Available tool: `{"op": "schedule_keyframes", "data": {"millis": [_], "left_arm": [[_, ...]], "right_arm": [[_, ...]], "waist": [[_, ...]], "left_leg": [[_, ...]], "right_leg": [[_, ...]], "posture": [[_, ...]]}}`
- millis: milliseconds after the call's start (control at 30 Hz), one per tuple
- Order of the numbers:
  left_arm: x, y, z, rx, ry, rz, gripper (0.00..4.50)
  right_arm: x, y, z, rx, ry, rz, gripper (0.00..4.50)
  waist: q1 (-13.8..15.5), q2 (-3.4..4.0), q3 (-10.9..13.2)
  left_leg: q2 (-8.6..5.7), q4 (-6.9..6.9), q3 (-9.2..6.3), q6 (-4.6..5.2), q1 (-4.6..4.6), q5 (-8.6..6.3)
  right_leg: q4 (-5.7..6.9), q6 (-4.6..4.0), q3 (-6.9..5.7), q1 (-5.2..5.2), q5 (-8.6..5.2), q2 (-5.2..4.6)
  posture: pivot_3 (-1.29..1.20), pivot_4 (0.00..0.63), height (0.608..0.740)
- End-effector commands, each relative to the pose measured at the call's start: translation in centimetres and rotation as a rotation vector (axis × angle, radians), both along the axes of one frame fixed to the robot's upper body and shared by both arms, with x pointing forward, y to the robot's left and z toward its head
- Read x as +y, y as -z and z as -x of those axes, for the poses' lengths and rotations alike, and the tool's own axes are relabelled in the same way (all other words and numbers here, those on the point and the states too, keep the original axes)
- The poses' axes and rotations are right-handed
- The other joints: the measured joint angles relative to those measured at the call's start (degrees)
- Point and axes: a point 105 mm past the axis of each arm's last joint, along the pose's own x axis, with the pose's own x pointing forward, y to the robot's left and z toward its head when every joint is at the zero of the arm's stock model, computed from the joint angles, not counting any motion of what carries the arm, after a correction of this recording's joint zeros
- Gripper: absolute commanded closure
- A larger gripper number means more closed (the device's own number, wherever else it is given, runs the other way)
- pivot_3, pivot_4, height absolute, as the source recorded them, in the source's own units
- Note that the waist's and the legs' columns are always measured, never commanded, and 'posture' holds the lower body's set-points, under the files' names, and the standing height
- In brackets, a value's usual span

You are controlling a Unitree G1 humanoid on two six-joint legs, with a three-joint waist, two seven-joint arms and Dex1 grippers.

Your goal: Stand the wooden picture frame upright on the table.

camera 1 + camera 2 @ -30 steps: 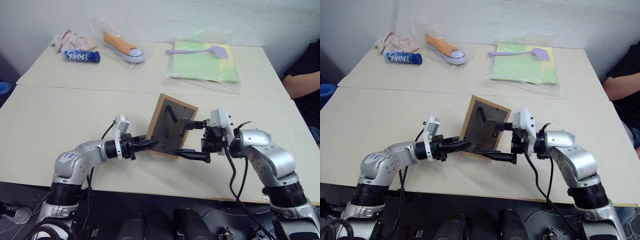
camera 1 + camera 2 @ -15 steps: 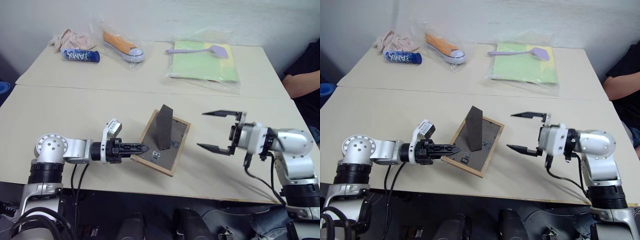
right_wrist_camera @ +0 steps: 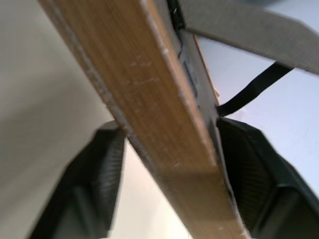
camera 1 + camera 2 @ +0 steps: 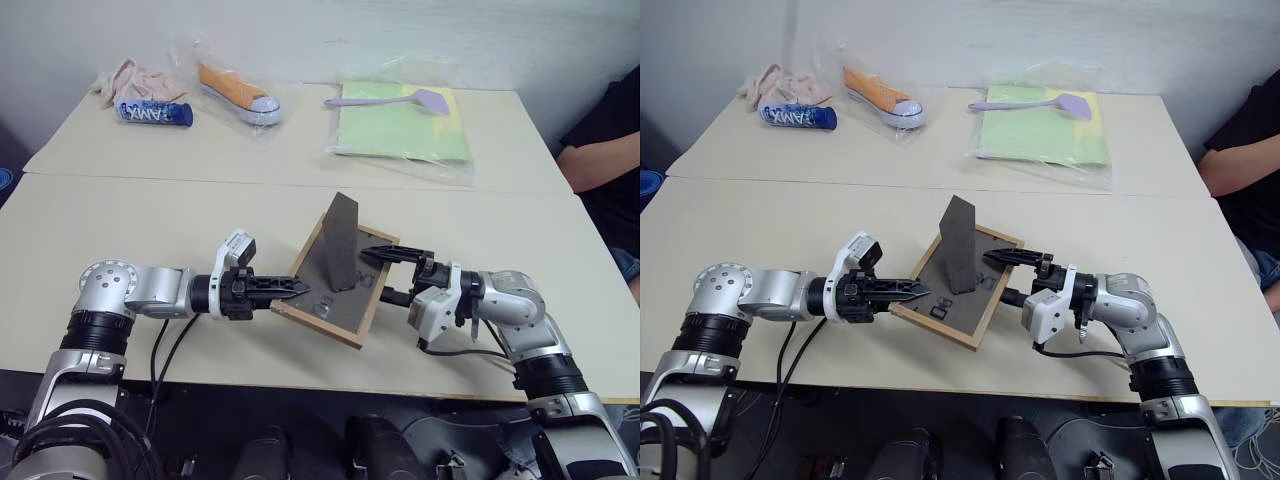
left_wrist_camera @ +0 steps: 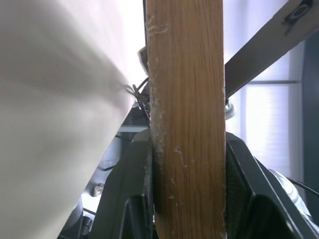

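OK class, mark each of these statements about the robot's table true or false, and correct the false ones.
1. The left hand grips the wooden picture frame by its edge. True.
2. The frame's dark back faces up, its stand raised. True.
3. The frame stands upright on the table. False: it is held tilted between the hands.
4. A purple spatula lies on the green sheet. True.
5. The orange shoe lies beside the right hand. False: it lies at the far side.

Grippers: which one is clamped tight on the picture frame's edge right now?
The left gripper, both fingers pressed on the wooden picture frame; the right gripper only straddles the opposite edge.
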Motion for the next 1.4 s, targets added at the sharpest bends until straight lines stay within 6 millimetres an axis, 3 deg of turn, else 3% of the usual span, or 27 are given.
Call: {"op": "schedule_keyframes", "data": {"millis": [33,167,200,233,300,400,467,567,600,700,833,900,1100,1200,1300,1400], "left_arm": [[-0.1,-1.5,0.2,-0.05,0.005,0.062,3.2],[-0.3,-3.5,-0.4,-0.202,-0.101,0.091,3.2],[-0.2,-3.8,-0.7,-0.24,-0.152,0.083,2.51],[0.4,-4.7,-0.6,-0.29,-0.184,0.095,2.24],[2.2,-5.2,-0.2,-0.379,-0.249,0.008,1.6],[5.3,-4.2,-0.3,-0.421,-0.358,-0.128,0.83],[7.9,-4.4,-0.7,-0.479,-0.462,-0.155,0.81],[9.9,-4.4,-0.8,-0.77,-0.533,-0.282,0.81],[9.8,-4.3,-0.4,-0.941,-0.493,-0.321,0.81],[8.8,-3.1,0.6,-1.118,-0.374,-0.384,0.81],[8.0,-1.8,1.0,-1.175,-0.31,-0.372,0.0],[7.7,-1.5,1.2,-1.182,-0.298,-0.367,0.0],[7.4,-1.3,1.2,-1.177,-0.297,-0.358,0.0],[7.4,-1.7,1.1,-1.192,-0.296,-0.361,0.0],[7.4,-1.8,0.9,-1.205,-0.295,-0.367,0.0],[8.0,-2.0,0.7,-1.215,-0.306,-0.394,0.0]], "right_arm": [[-1.3,-1.5,-1.4,-0.043,0.102,-0.105,2.67],[-1.5,-2.6,-1.7,-0.086,0.127,-0.16,2.68],[-1.5,-2.8,-1.8,-0.087,0.129,-0.179,2.68],[-1.3,-3.0,-1.6,-0.096,0.115,-0.186,2.73],[-1.0,-3.3,-1.3,-0.066,0.09,-0.226,3.06],[-1.0,-3.1,-1.1,0.001,0.069,-0.266,3.24],[-0.9,-2.6,-0.9,0.092,0.045,-0.286,3.24],[-1.0,-2.5,-1.1,0.353,0.025,-0.436,3.24],[-1.3,-2.6,-1.5,0.556,0.019,-0.584,3.24],[-1.3,-1.7,-1.3,0.965,-0.047,-0.75,3.24],[-1.7,0.5,-1.6,1.205,-0.01,-0.781,3.24],[-1.8,1.7,-1.8,1.281,0.017,-0.774,3.24],[-2.2,3.4,-2.7,1.359,0.079,-0.807,3.24],[-2.5,5.5,-2.7,1.369,0.153,-0.725,3.24],[-2.7,6.0,-2.6,1.339,0.16,-0.696,3.24],[-2.7,4.8,-2.1,1.245,0.096,-0.674,2.31]], "waist": [[0.0,0.0,0.0],[0.0,0.01,0.0],[0.0,0.0,0.0],[0.0,-0.01,0.0],[-0.3,-0.01,0.0],[-0.8,0.1,0.1],[-0.7,0.21,0.1],[-0.2,0.23,0.2],[0.0,0.23,0.2],[0.5,0.29,0.2],[0.7,0.36,0.2],[0.5,0.36,0.2],[0.0,0.36,0.2],[0.0,0.35,0.2],[0.0,0.35,0.2],[0.1,0.31,0.2]], "left_leg": [[0.0,0.0,0.0,0.0,0.0,0.0],[0.0,0.01,0.01,-0.01,0.0,0.01],[0.0,0.0,0.01,-0.01,0.0,0.01],[0.02,0.01,-0.01,-0.01,0.0,0.01],[0.03,0.01,0.0,-0.03,0.0,0.02],[0.06,-0.09,0.01,-0.09,0.03,0.05],[0.05,-0.11,0.02,-0.09,0.09,0.06],[0.05,-0.13,0.02,-0.09,0.07,0.06],[0.04,-0.13,0.02,-0.08,0.04,0.05],[0.04,-0.17,-0.08,-0.04,-0.02,0.03],[0.03,-0.23,-0.1,0.06,-0.02,-0.03],[0.03,-0.4,-0.08,0.1,-0.02,-0.05],[0.03,-0.88,-0.05,0.08,0.0,0.0],[0.02,-0.86,0.0,0.1,0.02,0.01],[0.0,-0.86,0.01,0.12,0.17,0.05],[0.0,-0.87,-0.01,0.09,0.23,0.07]], "right_leg": [[0.0,0.0,0.0,0.0,0.0,0.01],[0.0,-0.01,0.01,0.0,0.0,0.02],[0.0,-0.01,0.01,0.0,0.0,0.01],[-0.01,-0.01,0.0,0.0,0.0,0.01],[-0.02,-0.01,0.0,0.0,0.0,0.02],[0.0,-0.05,0.03,-0.02,-0.03,0.06],[0.02,-0.07,0.04,0.02,-0.04,0.06],[0.01,-0.11,0.01,0.02,-0.06,0.06],[-0.01,-0.12,0.02,0.0,-0.06,0.05],[-0.12,-0.13,-0.03,0.01,-0.06,-0.03],[-0.22,-0.14,-0.04,0.03,-0.07,-0.1],[-0.31,-0.14,-0.03,0.01,-0.06,-0.11],[-0.49,-0.12,-0.07,-0.07,-0.05,-0.1],[-0.48,-0.09,-0.05,-0.05,-0.04,-0.09],[-0.44,-0.07,-0.03,0.09,-0.02,-0.1],[-0.38,-0.08,-0.03,0.12,-0.01,-0.1]], "posture": [[0.0,0.15,0.74],[0.0,0.15,0.74],[0.0,0.15,0.74],[0.0,0.15,0.74],[0.0,0.15,0.74],[0.0,0.15,0.74],[0.0,0.15,0.74],[0.0,0.15,0.74],[0.0,0.15,0.74],[0.0,0.15,0.74],[0.0,0.15,0.74],[0.0,0.15,0.74],[0.0,0.15,0.74],[0.0,0.15,0.74],[0.0,0.15,0.74],[0.0,0.15,0.74]]}}
